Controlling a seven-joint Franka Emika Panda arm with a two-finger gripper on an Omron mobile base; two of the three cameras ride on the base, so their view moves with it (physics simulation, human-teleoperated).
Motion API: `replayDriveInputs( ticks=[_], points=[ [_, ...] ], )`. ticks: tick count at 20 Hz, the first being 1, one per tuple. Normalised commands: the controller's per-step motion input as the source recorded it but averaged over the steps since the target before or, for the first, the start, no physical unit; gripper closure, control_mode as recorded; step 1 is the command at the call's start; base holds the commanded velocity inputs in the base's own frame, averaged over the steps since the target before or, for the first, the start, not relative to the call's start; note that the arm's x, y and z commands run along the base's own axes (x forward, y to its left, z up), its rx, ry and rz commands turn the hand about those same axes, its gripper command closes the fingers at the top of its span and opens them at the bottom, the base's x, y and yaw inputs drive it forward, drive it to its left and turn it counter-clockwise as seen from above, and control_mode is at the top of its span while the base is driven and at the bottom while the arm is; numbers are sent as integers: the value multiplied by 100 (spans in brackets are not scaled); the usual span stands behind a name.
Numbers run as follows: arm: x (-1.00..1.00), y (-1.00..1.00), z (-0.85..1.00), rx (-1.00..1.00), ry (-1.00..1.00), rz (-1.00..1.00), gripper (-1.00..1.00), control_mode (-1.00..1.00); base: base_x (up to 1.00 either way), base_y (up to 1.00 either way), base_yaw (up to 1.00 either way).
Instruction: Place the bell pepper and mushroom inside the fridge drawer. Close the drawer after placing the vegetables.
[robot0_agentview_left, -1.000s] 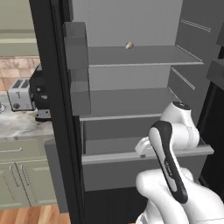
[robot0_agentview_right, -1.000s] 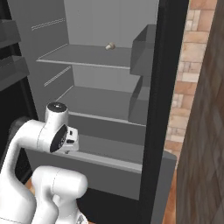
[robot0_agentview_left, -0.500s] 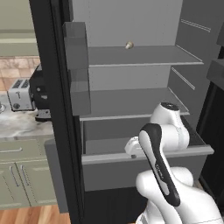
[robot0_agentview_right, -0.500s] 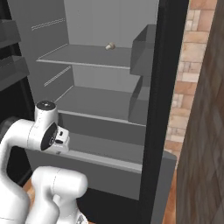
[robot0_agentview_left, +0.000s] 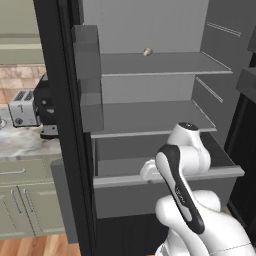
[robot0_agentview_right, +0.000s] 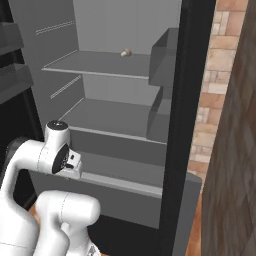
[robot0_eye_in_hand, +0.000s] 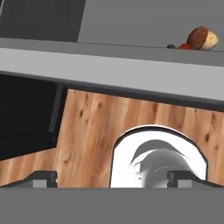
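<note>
Hand view: gripper (robot0_eye_in_hand: 112, 177) points down past the fridge drawer (robot0_eye_in_hand: 109, 72) toward the wood floor (robot0_eye_in_hand: 92, 127); the two dark fingertips (robot0_eye_in_hand: 41, 178) sit wide apart at the bottom edge, nothing between them, so jaws spread and empty. Drawer front edge runs as a grey band across the upper part of the view. Inside the drawer, at far upper right, mushroom (robot0_eye_in_hand: 203, 38), brown cap w/ pale stem, lies on the drawer floor; bell pepper (robot0_eye_in_hand: 183, 46) shows as a small red bit touching it on the left, w/ a speck of green beside it; mostly hidden behind the drawer's front wall. Left base view: black fridge (robot0_agentview_left: 55, 100) open, drawer (robot0_agentview_left: 150, 192) pulled out under the lower shelf (robot0_agentview_left: 145, 117), spanning the interior width; arm's white wrist hangs over the drawer's front rim, so contents can't be made out from here. Upper shelf (robot0_agentview_left: 160, 65) carries one small tan item (robot0_agentview_left: 147, 51) near the back wall; too small to tell what. Grey door bins (robot0_agentview_left: 87, 75) stacked at the left side, contents not visible. Toaster (robot0_agentview_left: 22, 107) on the marble counter (robot0_agentview_left: 25, 142) to the left, cream-green cabinets (robot0_agentview_left: 25, 200) below. Right base view: drawer (robot0_agentview_right: 125, 172) out, interior floor visible and bare in the part seen; wrist at its left front corner. Same tan item (robot0_agentview_right: 126, 52) on the upper shelf. Brick wall (robot0_agentview_right: 215, 90) to the right of the fridge.
</note>
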Motion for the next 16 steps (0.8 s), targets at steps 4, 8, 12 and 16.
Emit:
replayDriveInputs(
  ticks=[4,8,12,16],
  points=[
    [16,0,-35,4,0,0,-100,-100,0,0,0],
    [24,0,-34,4,0,0,-100,-100,0,0,0],
    [34,0,-32,3,-2,0,-100,-100,0,0,0],
    [44,0,-26,3,-3,0,-100,-100,0,0,0]
  ],
)
